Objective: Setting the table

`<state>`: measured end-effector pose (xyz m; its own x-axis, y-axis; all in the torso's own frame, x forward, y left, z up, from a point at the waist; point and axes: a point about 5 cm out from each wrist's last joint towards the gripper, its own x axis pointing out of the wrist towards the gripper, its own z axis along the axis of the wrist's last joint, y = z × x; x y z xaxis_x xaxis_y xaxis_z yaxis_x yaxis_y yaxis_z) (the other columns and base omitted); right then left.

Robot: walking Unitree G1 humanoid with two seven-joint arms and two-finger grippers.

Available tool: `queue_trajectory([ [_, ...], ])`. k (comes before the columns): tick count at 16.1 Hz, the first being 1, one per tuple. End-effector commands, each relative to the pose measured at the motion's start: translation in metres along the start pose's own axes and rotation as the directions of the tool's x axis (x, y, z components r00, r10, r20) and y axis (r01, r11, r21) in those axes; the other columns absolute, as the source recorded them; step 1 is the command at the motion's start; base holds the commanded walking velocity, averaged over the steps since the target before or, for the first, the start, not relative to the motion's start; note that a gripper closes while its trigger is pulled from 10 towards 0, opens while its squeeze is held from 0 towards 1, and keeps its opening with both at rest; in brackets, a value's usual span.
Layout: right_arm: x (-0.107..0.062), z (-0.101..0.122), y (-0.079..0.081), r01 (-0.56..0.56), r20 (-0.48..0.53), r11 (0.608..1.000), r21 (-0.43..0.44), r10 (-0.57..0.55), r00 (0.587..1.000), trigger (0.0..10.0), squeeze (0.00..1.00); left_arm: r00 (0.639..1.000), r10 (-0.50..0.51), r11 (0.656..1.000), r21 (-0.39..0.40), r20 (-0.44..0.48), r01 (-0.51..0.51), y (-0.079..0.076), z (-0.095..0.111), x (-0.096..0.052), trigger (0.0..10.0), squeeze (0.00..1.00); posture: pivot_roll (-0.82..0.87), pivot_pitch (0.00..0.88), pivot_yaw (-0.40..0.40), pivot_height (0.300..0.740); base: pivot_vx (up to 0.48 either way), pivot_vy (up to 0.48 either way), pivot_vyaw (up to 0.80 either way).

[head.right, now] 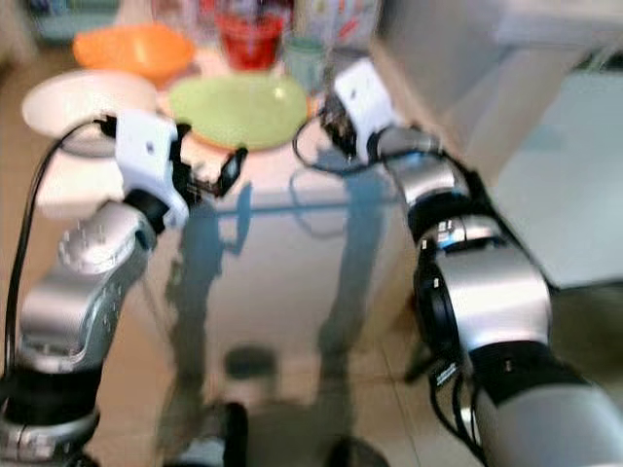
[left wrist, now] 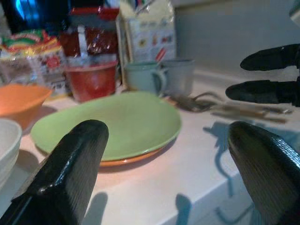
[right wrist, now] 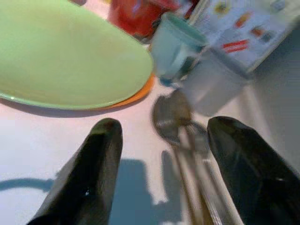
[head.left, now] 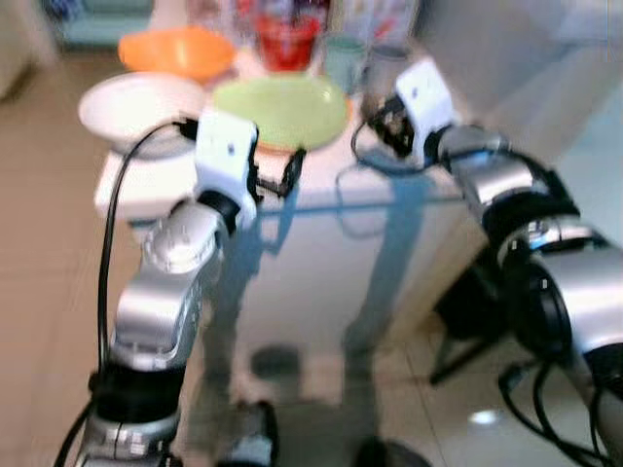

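Observation:
A green plate lies on an orange plate on the white counter. Metal spoons lie to its right, in front of a teal mug and a grey mug. My left gripper is open at the counter's front edge, just short of the green plate, with nothing in it. My right gripper hangs open low over the counter. The spoons sit below its fingers, untouched.
A white bowl sits at the counter's left end and an orange bowl behind it. A red container and a printed bag stand at the back. Dark furniture legs stand on the floor at the right.

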<state>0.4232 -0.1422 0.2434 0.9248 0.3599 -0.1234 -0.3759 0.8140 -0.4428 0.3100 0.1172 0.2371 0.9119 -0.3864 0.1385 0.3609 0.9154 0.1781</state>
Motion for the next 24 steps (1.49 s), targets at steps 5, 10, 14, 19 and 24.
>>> queue_trajectory([
  [5, 0.003, 0.008, 0.002, 0.008, 0.006, 0.997, -0.072, -0.007, 1.000, 10.0, 0.00, 1.000, 0.005, 1.000, 0.010, -0.019, -0.005, 0.001, -0.006, -0.003, 10.0, 0.00, 0.17, 0.106, -0.074, 0.740, 0.000, 0.000, 0.00],
  [10, 0.003, 0.007, 0.006, -0.010, 0.004, 0.996, -0.088, 0.011, 1.000, 10.0, 0.00, 0.999, 0.001, 1.000, 0.022, -0.033, 0.000, 0.001, -0.009, -0.005, 10.0, 0.00, 0.18, 0.101, -0.070, 0.740, 0.000, 0.000, 0.00],
  [14, 0.003, 0.007, 0.004, -0.008, 0.004, 0.995, -0.099, 0.008, 1.000, 10.0, 0.00, 0.999, 0.001, 1.000, 0.018, -0.048, 0.000, 0.001, -0.012, -0.005, 10.0, 0.00, 0.18, 0.095, -0.065, 0.740, 0.000, 0.000, 0.00],
  [19, 0.003, 0.007, 0.005, -0.011, 0.007, 0.994, -0.105, 0.012, 1.000, 10.0, 0.00, 0.998, 0.000, 1.000, 0.015, -0.061, 0.000, 0.000, -0.017, -0.005, 10.0, 0.00, 0.18, 0.091, -0.065, 0.740, 0.000, 0.000, 0.00],
  [24, 0.004, 0.011, 0.005, -0.003, 0.017, 0.994, -0.112, 0.005, 1.000, 10.0, 0.00, 0.999, -0.016, 0.999, 0.027, -0.046, 0.017, 0.000, -0.012, -0.001, 10.0, 0.00, 0.18, 0.074, -0.052, 0.740, 0.000, 0.000, 0.00],
])
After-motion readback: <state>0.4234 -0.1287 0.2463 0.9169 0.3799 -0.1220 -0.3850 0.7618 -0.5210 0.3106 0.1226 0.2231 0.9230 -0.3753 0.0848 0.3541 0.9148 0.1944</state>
